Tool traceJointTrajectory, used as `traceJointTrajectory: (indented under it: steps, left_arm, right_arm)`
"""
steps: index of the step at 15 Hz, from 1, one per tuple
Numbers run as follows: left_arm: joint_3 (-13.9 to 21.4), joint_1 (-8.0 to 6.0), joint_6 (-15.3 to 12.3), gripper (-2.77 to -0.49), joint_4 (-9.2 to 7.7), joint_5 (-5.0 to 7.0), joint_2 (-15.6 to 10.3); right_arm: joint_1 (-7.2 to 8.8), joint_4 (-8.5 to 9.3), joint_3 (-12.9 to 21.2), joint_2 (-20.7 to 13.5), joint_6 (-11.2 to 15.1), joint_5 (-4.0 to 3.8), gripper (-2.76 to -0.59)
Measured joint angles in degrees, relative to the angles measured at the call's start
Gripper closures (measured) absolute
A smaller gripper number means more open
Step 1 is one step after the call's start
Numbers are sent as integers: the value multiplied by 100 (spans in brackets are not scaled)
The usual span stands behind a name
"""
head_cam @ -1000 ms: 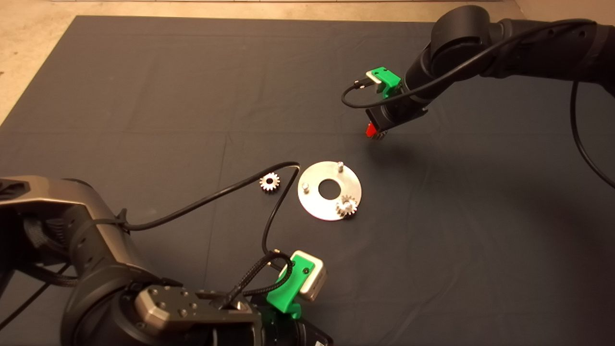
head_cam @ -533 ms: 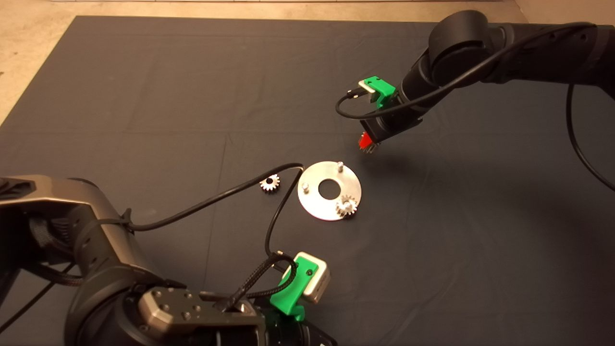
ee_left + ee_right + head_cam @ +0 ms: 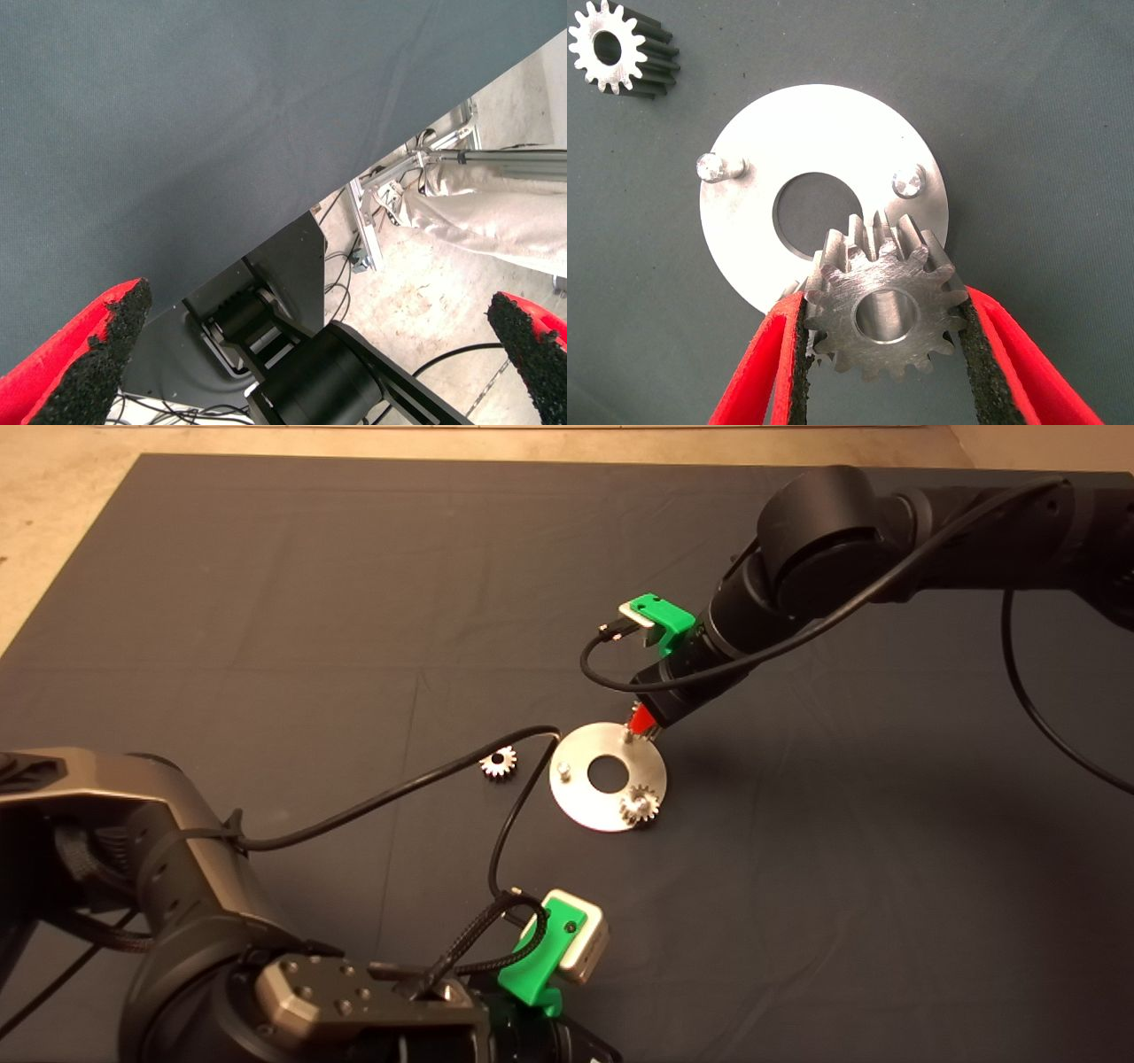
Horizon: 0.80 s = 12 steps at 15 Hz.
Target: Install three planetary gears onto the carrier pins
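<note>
Steel gear (image 3: 884, 312) held over the disc (image 3: 744, 150).
Right gripper (image 3: 886, 372) jaws clamped it; next, its bore needed lining up with a bare pin (image 3: 907, 181).

In the right wrist view, the gear (image 3: 881, 314) clamped in the right gripper (image 3: 881, 354) covers 1 pin and part of the disc (image 3: 824, 150) behind it. From the head view that gear is hidden under the gripper's fingers (image 3: 641, 719). The left gripper (image 3: 310, 372) shows only 2 pad tips at the frame edge, far apart.
</note>
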Motion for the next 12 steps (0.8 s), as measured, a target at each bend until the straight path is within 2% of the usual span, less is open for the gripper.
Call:
traceJointTrajectory:
  steps: [5, 9, 12]
  left_arm:
    - [0, -2, -59, -275, 2, -2, 13]
    - [0, -130, -129, -275, 0, -4, 97]
    - [0, -160, -152, -275, 0, 2, 112]
  right_arm:
    - [0, -1, -11, 2, 0, -11, -99]
    - [-2, -4, -49, 165, 0, -43, -99]
    - [-4, -5, -50, 223, 0, -37, -99]
